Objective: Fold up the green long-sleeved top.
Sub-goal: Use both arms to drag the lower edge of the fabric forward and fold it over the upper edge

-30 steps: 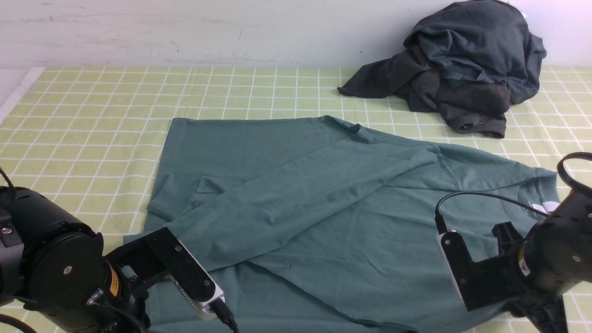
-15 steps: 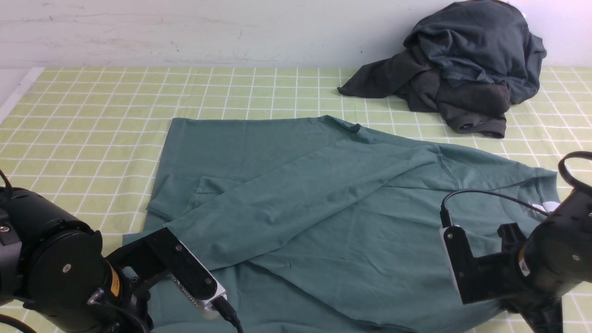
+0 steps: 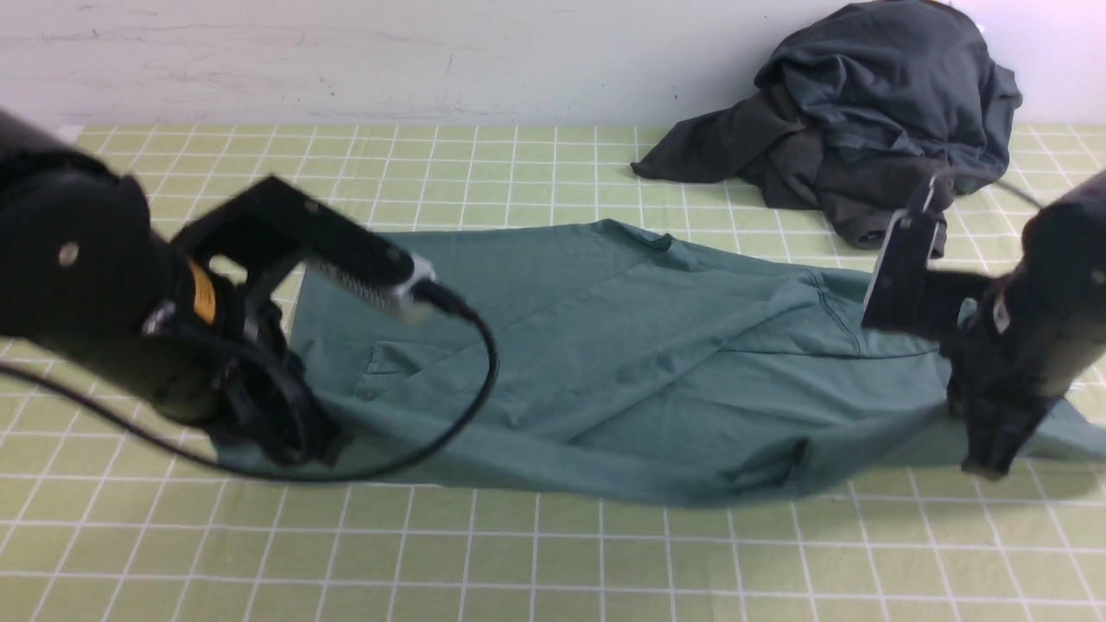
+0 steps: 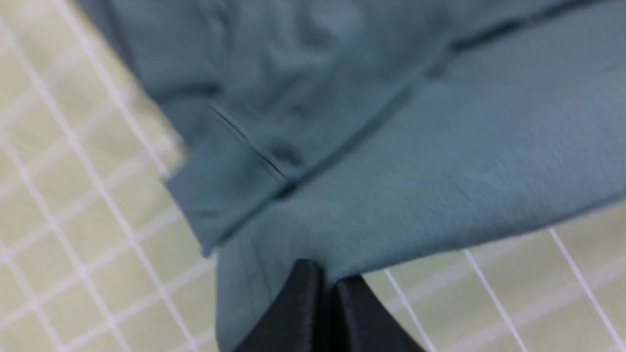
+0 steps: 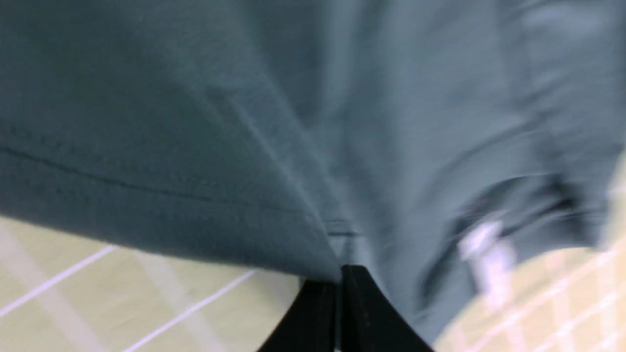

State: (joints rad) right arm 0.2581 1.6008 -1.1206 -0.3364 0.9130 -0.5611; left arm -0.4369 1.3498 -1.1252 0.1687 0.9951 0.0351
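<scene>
Fabric of the green long-sleeved top [image 3: 622, 380] drapes rumpled between left gripper [image 4: 328, 279] and right gripper [image 5: 340, 281], both clamped on its near edge.

The long-sleeved top [image 3: 605, 363] lies across the tablecloth [image 3: 518, 553]; behind it, at the right — a garment heap [image 3: 873, 112].

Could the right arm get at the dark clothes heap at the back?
Probably not yet: the right gripper is shut on the green top, so it would have to let go first. Nothing stands between it and the dark heap.
</scene>
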